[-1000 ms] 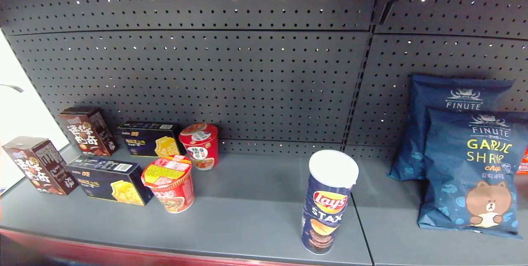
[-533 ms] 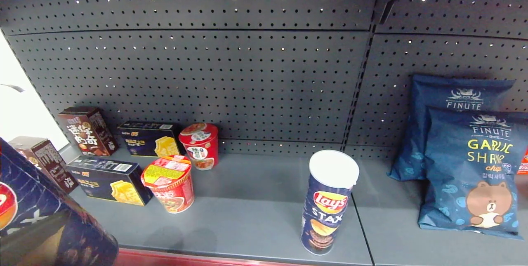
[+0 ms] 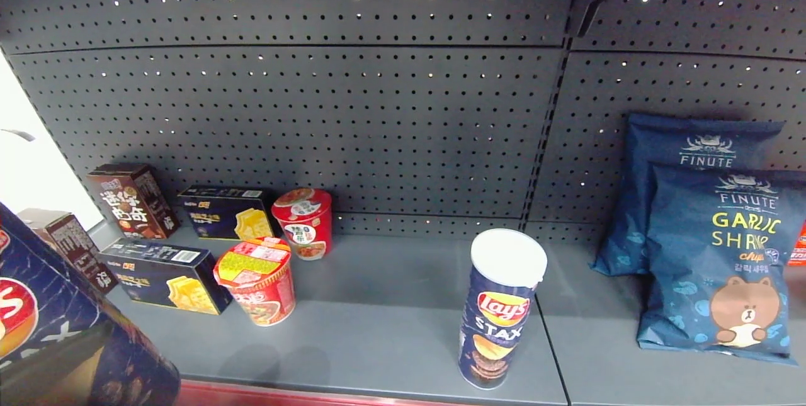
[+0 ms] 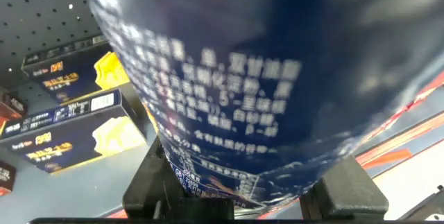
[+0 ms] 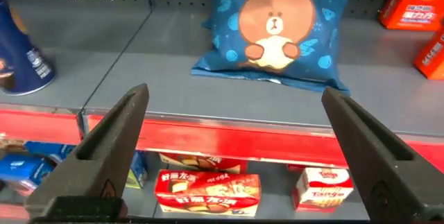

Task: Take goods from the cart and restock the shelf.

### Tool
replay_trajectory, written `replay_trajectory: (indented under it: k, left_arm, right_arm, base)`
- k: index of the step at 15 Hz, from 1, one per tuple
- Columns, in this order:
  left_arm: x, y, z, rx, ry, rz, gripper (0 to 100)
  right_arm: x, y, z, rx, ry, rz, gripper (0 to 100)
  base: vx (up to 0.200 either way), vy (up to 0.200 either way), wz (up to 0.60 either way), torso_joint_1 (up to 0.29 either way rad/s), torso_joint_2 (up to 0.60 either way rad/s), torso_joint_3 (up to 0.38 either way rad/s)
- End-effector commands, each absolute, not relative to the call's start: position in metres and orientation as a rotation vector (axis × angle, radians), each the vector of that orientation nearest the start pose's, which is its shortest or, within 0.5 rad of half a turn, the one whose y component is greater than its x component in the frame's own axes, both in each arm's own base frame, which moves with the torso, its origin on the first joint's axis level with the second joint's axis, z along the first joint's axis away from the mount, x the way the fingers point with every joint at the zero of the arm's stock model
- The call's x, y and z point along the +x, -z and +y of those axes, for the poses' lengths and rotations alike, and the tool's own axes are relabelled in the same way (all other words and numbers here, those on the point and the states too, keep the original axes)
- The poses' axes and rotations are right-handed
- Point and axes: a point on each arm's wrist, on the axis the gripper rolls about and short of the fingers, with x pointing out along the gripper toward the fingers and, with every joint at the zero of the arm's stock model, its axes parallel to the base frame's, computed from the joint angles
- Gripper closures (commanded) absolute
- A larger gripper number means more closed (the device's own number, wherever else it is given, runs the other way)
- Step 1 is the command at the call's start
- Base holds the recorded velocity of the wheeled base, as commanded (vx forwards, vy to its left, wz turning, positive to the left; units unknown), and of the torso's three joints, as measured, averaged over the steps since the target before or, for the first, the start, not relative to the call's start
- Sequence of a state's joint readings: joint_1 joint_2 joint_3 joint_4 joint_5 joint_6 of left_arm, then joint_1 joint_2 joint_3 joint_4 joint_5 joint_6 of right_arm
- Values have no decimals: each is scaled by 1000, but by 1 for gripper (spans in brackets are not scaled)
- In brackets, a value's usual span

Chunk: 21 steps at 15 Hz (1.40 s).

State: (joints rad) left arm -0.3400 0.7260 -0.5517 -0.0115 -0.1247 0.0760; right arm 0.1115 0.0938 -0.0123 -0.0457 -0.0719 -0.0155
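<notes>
Can [image 3: 63,330] clamped in left tool [image 4: 250,186], cut off at view's edge; right tool [image 5: 236,92] apart.

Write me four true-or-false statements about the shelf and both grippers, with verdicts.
1. The left gripper is shut on a dark blue cylindrical crisp tube. True.
2. The right gripper is shut. False: its jaws are open with nothing between them.
3. The white-lidded dark blue crisp tube on the grey metal shelf lies on its side. False: it stands upright.
4. A red paper noodle cup stands beside a dark blue cardboard box. True.
</notes>
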Motion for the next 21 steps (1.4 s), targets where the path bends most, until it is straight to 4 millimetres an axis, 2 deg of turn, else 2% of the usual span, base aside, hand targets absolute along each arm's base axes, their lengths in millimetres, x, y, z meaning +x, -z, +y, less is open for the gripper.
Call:
replay_trajectory:
  k: [1,8,12,17,19,21]
  left_arm:
    - [57,-227,-23,92,470,141,100]
    - [55,-227,-22,95,464,132,100]
    - [62,-232,-23,112,396,143,100]
    - [117,-228,-42,120,406,271,100]
    - [145,-222,-52,117,409,272,100]
    - [188,-214,-71,108,498,259,100]
  right_arm:
    - [-15,-86,-3,-22,-43,41,0]
    - [-15,-86,-3,-19,-46,39,0]
    - [-15,-86,-3,-14,-77,41,0]
    - [-16,-85,-2,-17,-112,51,0]
    - [-16,-85,-2,-15,-120,53,0]
    - [-16,-85,-1,-15,-128,62,0]
  base:
    - [0,0,-600,2,-2,2]
    - [0,0,0,0,0,0]
    - [0,0,0,0,0,0]
    - [0,0,0,0,0,0]
    - [0,0,0,0,0,0]
    - [0,0,0,0,0,0]
